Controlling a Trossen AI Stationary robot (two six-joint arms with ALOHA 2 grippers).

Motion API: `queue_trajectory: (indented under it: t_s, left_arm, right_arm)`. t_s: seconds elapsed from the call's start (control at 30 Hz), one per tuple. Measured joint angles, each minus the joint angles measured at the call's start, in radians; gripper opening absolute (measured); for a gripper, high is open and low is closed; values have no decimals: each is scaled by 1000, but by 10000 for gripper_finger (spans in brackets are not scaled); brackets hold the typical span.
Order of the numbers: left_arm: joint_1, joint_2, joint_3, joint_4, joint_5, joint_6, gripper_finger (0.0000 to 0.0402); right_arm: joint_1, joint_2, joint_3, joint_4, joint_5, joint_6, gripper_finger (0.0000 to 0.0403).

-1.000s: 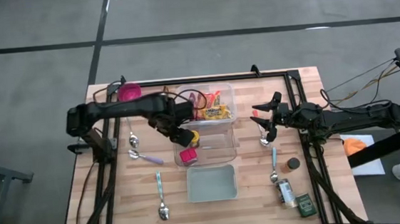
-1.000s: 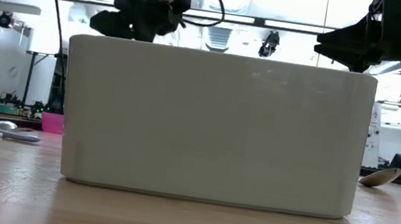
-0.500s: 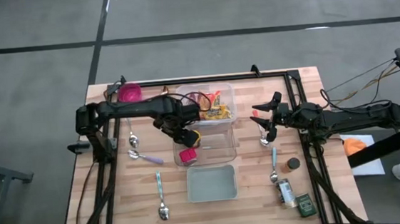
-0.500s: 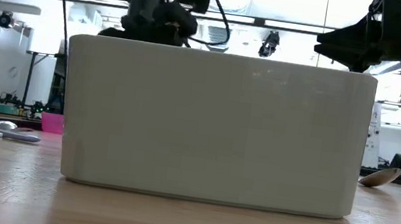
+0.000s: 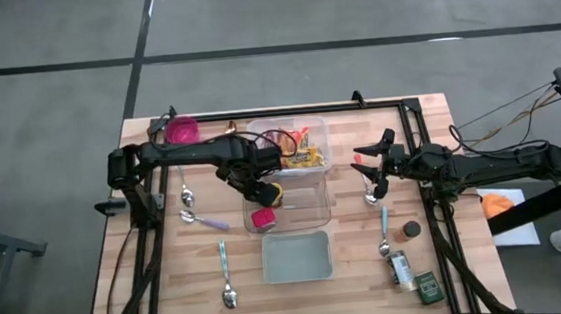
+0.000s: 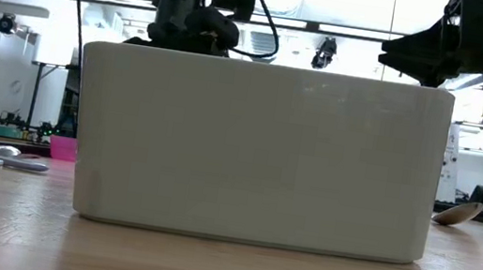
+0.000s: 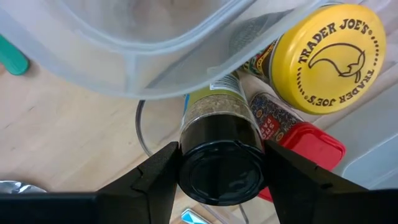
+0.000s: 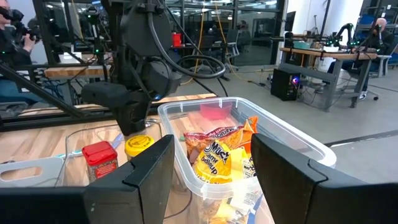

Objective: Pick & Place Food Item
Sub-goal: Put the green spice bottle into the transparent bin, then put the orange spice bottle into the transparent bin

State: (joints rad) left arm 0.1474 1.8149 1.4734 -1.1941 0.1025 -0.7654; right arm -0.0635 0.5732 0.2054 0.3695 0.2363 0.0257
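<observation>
My left gripper (image 5: 260,190) points down into a clear container (image 5: 310,210) at mid-table and is shut on a black-lidded spice jar (image 7: 217,124). Right beside it stand a yellow-lidded jar (image 7: 326,59) and a red-lidded jar (image 7: 305,146). A clear bin of snack packets (image 5: 300,155) sits just behind them. A pale green tray (image 5: 297,273) lies toward the near edge and fills the low view (image 6: 258,152). My right gripper (image 5: 370,168) hovers open at the right, holding nothing (image 8: 211,155). My left gripper pinches the jar's black lid (image 7: 186,171) between its two fingers (image 7: 155,183), one on each side of the rim. The fingers come from above, pointing down. The jar stands upright below them, and its lower end is hidden by the lid and body.
Spoons lie on the wood left of the containers (image 5: 185,198) and near the front (image 5: 226,277), two more (image 5: 384,234) by the right arm. A pink cup (image 5: 182,130) stands far left. A dark lid (image 5: 410,230), a jar (image 5: 401,269) and a green tin (image 5: 429,287) sit near right.
My left gripper has sunk toward the clear container and shifted slightly toward the table's right, then stopped. Its finger gap shows no difference. The red-lidded and yellow-lidded jars have stayed put.
</observation>
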Motion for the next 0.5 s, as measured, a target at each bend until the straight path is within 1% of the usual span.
queue_trajectory:
  t_s: [0.1, 0.33, 0.5]
  left_arm:
    - [0, 0, 0, 1, -1, 0, 217]
    - [0, 0, 0, 4, 2, 3, 285]
    - [0, 0, 0, 4, 3, 3, 312]
  right_arm:
    - [0, 0, 0, 0, 0, 0, 211]
    - [0, 0, 0, 0, 0, 0, 211]
    - [0, 0, 0, 0, 0, 0, 211]
